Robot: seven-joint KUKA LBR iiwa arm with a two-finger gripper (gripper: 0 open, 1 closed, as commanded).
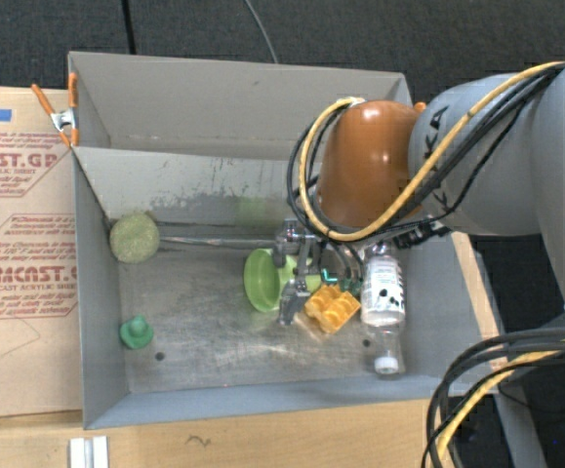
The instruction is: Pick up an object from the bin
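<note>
Where the gripper hangs: low in the middle-right of the bin (194,169), and we have the gripper (297,291) down between a green cup (260,281) and an orange block (329,308).
Gripper state: spread or closed, we cannot tell from up here; dark parts and cables crowd the tip.
Nearest thing: the cup, its right rim right up against the gripper; whether it is gripped, we cannot tell.
Cup: bright green, on the floor near the middle of the bin, and it looks tipped rather than upright.
Block: orange-yellow and ridged, just right of the gripper, tucked against the bottle (383,300).
Bottle: clear plastic with a white label and white cap, lying along the right wall, cap end toward the near wall.
Ball: a fuzzy yellow-green ball (134,239), over by the left wall, well apart from the gripper.
Peg: a small green peg (136,333) with a rounded top, alone in the near-left corner.
Bin contents: we count five loose things, three bunched at the right, two scattered at the left, with scuffed grey floor between.
Arm: the arm (497,164) reaches in from the right, an orange cover (365,164) at its wrist, yellow and black cables (306,178) looped round it.
</note>
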